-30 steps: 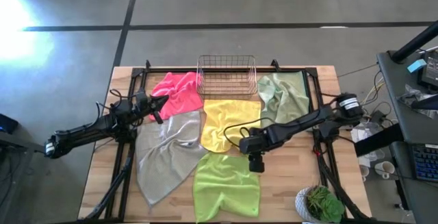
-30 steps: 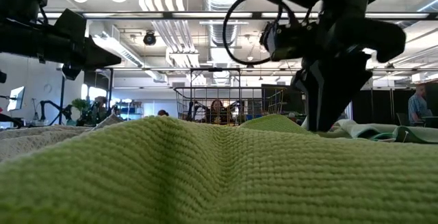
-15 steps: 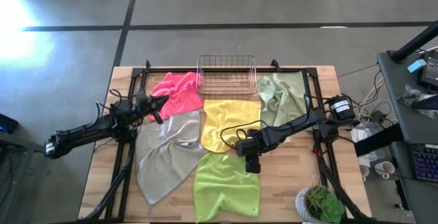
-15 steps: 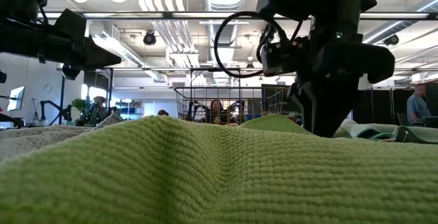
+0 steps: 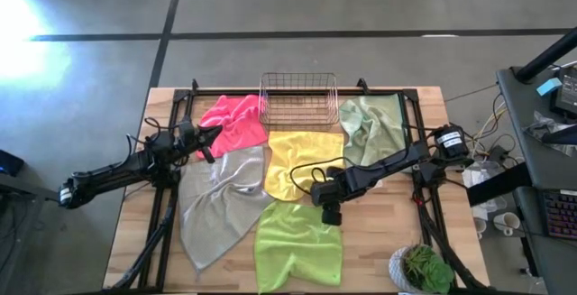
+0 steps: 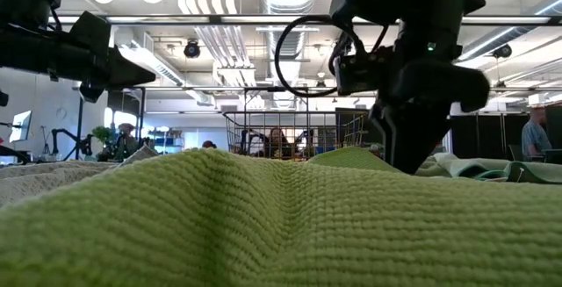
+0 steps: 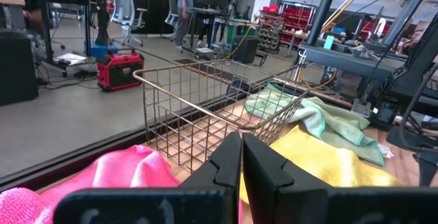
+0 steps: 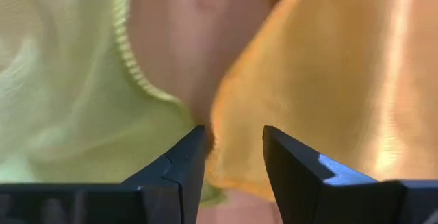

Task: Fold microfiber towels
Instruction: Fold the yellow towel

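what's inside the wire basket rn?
Nothing shows in the wire basket: the wood tabletop shows through its mesh. The hot pink towel, yellow towel and sage towel lie outside it.

You will find no text, label, brand, number or sign that can be read in any of these views. Nothing is printed on the towels or the wire basket, and whatever marks stand on the arms and the equipment in the room behind the table are too small and blurred to make out.
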You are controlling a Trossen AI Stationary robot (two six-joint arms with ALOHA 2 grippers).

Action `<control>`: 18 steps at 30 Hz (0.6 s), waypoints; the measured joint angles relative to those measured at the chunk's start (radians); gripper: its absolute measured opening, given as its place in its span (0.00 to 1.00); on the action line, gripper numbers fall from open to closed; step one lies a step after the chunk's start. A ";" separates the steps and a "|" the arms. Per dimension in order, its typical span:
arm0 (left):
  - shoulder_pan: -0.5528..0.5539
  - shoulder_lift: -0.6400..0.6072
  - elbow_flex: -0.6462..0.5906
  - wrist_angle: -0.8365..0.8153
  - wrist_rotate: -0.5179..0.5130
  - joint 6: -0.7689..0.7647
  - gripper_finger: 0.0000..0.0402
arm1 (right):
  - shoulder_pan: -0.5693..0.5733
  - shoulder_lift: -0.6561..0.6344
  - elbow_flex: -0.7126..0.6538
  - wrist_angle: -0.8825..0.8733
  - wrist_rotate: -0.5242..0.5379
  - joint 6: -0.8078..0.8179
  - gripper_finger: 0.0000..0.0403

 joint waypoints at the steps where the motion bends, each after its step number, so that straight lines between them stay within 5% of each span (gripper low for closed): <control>1: 0.000 0.001 0.000 0.000 0.000 0.000 0.00 | -0.003 0.000 0.000 0.001 0.007 0.006 0.34; 18: 0.000 0.001 0.000 0.000 0.000 0.000 0.00 | -0.012 0.005 -0.009 -0.016 -0.037 0.007 0.34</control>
